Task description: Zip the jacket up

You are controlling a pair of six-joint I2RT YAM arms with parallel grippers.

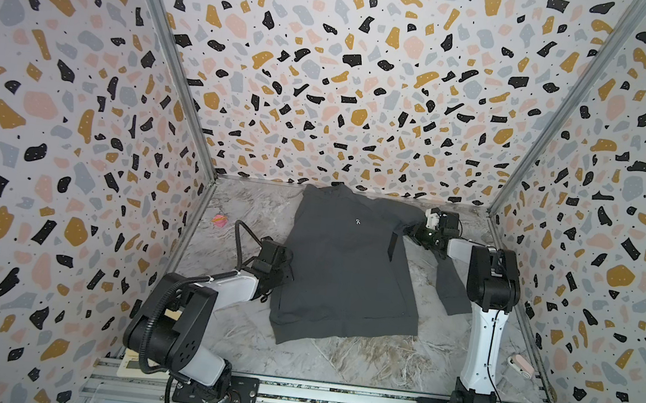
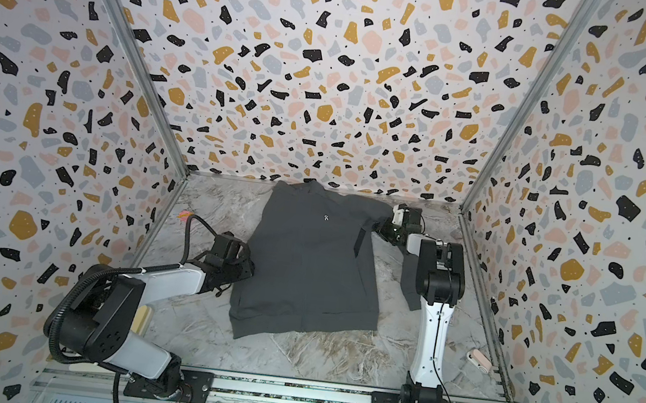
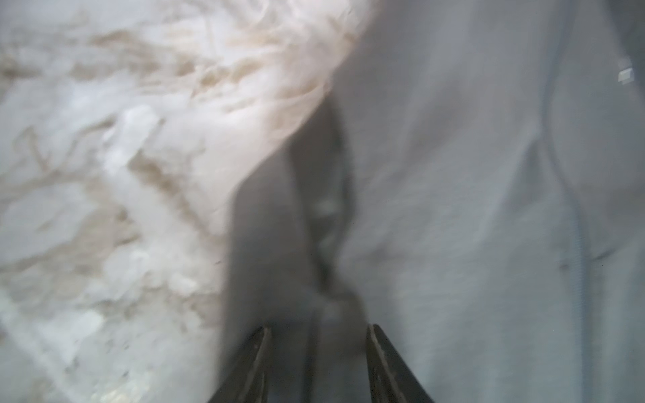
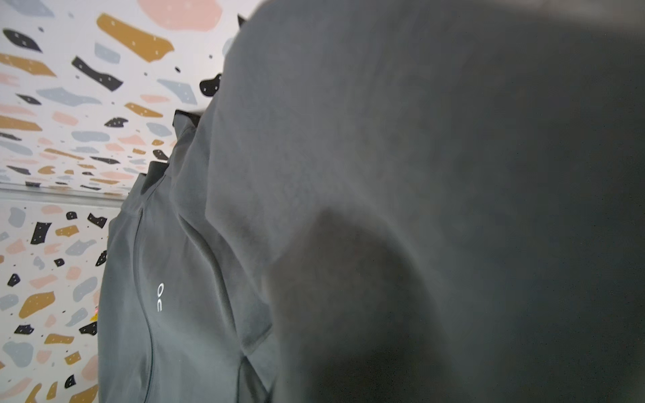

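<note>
Prep stage, likely: arms are straightening jacket (image 1: 347, 264) pre-zip. Left gripper (image 3: 319, 328) is gaping, jacket edge between jaws. Right gripper (image 1: 413, 233) is at sleeve (image 1: 393, 215), grip can't tell. Next is needing a taut, even pull.

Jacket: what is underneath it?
The jacket lies spread on the marbled table, which shows beside it and along its near hem. Anything directly beneath the fabric is covered and cannot be seen.
</note>
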